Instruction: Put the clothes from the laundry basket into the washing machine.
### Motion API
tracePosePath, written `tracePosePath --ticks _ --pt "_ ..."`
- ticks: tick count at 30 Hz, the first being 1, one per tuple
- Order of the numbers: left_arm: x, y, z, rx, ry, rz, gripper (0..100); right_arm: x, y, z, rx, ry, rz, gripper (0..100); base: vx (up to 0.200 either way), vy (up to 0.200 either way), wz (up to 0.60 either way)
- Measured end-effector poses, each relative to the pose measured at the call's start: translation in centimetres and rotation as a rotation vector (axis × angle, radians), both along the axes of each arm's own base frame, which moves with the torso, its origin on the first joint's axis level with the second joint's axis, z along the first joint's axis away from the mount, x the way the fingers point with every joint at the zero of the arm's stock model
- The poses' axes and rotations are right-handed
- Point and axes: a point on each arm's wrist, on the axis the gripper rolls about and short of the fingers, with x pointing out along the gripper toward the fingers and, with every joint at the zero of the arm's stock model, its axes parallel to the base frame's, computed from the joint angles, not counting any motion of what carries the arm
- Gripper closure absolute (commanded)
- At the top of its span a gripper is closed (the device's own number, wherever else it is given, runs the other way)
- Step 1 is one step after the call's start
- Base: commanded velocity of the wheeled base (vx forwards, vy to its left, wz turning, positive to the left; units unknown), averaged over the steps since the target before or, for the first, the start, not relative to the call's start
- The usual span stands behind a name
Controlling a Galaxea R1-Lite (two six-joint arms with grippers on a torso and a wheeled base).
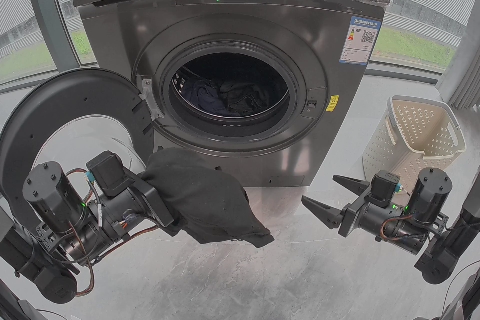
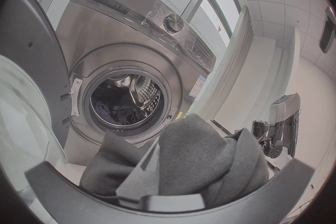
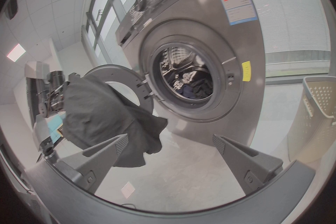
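Left gripper (image 1: pixel 165 216) clamped on crumpled dark grey cloth garment (image 1: pixel 210 201), held low before open grey metal front-load washing machine (image 1: pixel 310 36); right gripper (image 1: pixel 322 191) spread apart, empty, near cream perforated plastic laundry basket (image 1: pixel 415 136).

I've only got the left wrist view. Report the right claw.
Observer: The right claw is open and empty, held low in front of the washer.
Operator: Now the basket.
Observer: The basket stands on the floor to the right of the washer; no clothes show inside it.
Operator: Give me the garment's hang.
Observer: The garment droops mostly below the drum mouth.
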Motion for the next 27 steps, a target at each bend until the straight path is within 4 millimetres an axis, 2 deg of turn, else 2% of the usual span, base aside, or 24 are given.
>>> tracePosePath --ticks 5,18,27 --pt "0.2 0.0 -0.3 0.007 0.010 0.004 100 0.9 -0.2 -0.1 0.003 -0.006 -0.028 0 0.200 0.000 0.00" --pt "0.2 -0.3 -0.8 0.025 0.022 -0.003 100 1.2 0.0 -0.5 -0.004 0.005 -0.043 0 0.200 0.000 0.00" --pt "-0.4 -1.4 -1.4 0.045 0.040 -0.046 100 -1.3 0.7 -1.5 -0.044 0.063 0.047 0 0.000 0.000 0.00"
